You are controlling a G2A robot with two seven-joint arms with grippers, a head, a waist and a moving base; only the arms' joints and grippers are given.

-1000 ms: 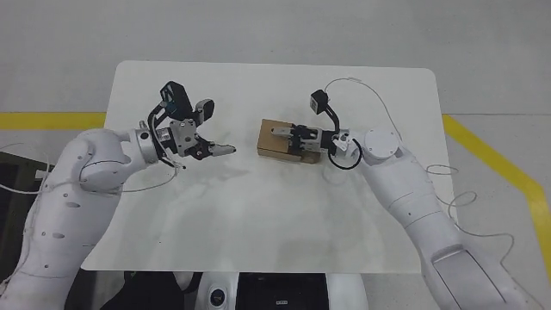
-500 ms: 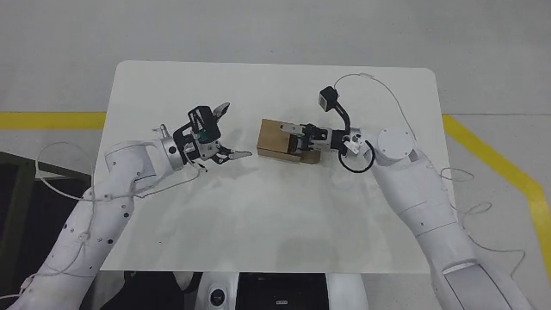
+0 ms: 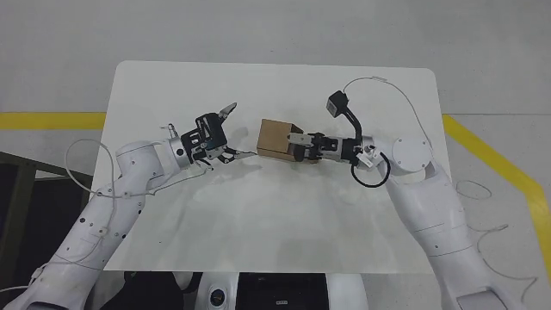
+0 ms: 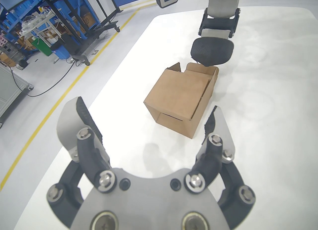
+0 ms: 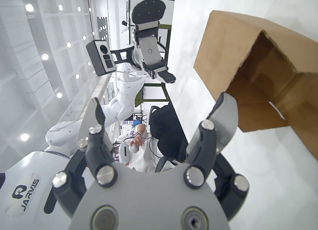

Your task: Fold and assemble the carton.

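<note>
The carton (image 3: 277,138) lies on its side near the middle of the white desk (image 3: 387,224), a brown cardboard box already formed into a rectangular tube. In the left wrist view the carton (image 4: 182,99) turns a closed end toward that camera, with a flap tucked in and a narrow slot along its upper edge. The far end has loose flaps standing up from its rim. In the right wrist view the carton (image 5: 260,67) shows that open end, and through it the inner cardboard walls and a flap folded inward can be seen.

The right gripper (image 3: 297,145) sits at the carton's open end, touching it. Its fingers (image 5: 224,109) are spread wide. One finger lies against the edge of the open end and the other stands clear of the cardboard in the air. From the left wrist view, one dark padded finger of the right gripper (image 4: 212,52) rests on the top rim of the carton's far end.

The left gripper (image 3: 234,133) hangs just beside the carton's closed end, on the opposite side from the right gripper, without touching it. Its fingers (image 4: 83,116) are also spread wide, with bare desk (image 4: 260,129) between them and the carton ahead.
</note>
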